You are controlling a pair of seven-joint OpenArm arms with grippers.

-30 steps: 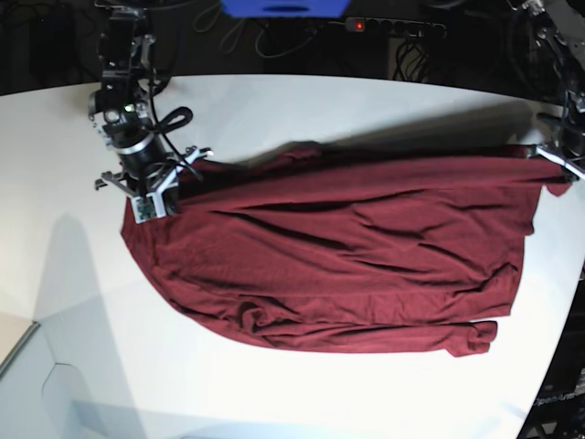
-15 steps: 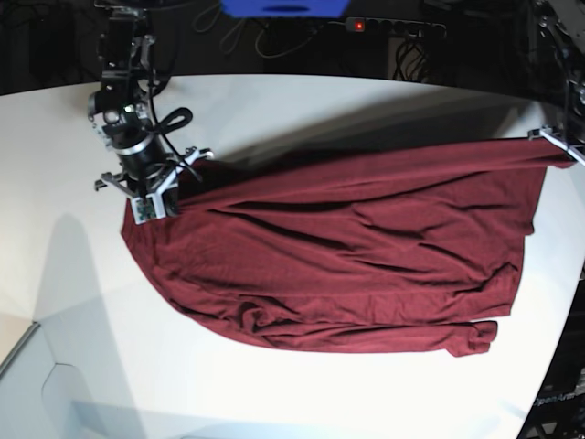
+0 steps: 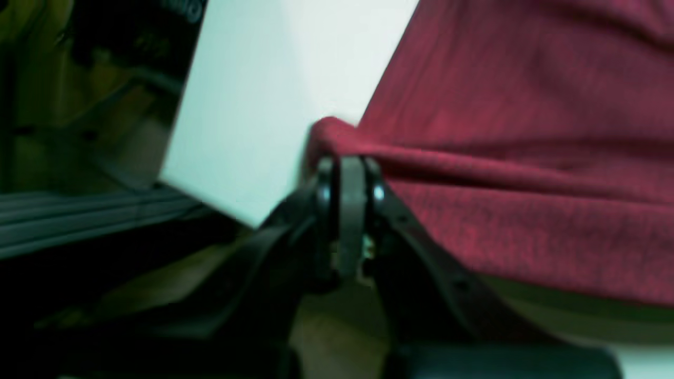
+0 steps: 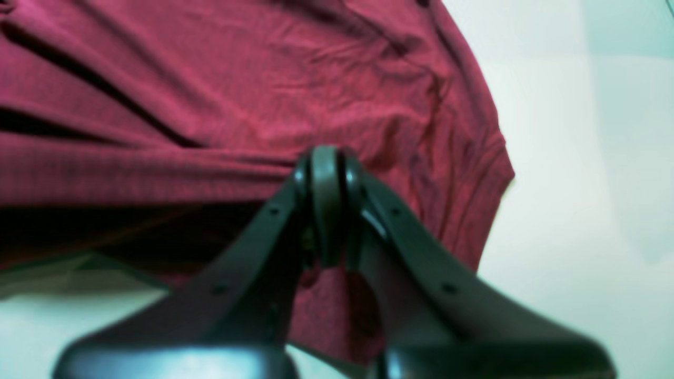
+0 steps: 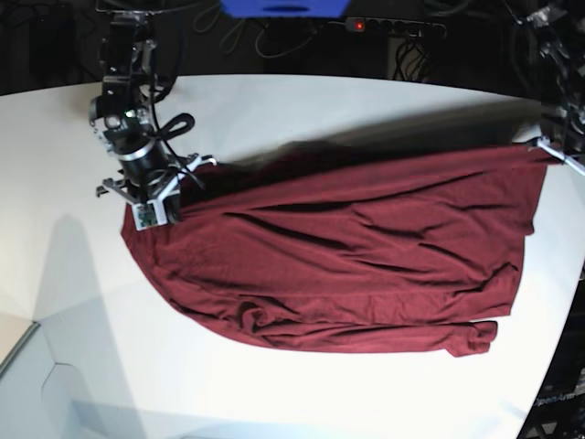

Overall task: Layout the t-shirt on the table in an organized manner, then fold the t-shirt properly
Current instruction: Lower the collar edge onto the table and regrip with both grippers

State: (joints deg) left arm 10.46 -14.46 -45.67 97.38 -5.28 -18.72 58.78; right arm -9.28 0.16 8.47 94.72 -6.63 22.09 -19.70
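Clamping t-shirt edges, both end effectors hide their pinched corners

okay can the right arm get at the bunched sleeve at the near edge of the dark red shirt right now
Probably not as things stand. The right gripper is shut on the far edge of the dark red t-shirt, so it is occupied; the white table around that sleeve shows nothing blocking.

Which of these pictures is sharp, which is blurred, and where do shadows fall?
Base view: mostly sharp, though the lifted far edge of the t-shirt smears and shadows the table behind it. Left wrist view: soft throughout, left gripper and cloth blurred, dark beyond the table edge. Right wrist view: right gripper unfocused, deep shadow under the raised fabric.
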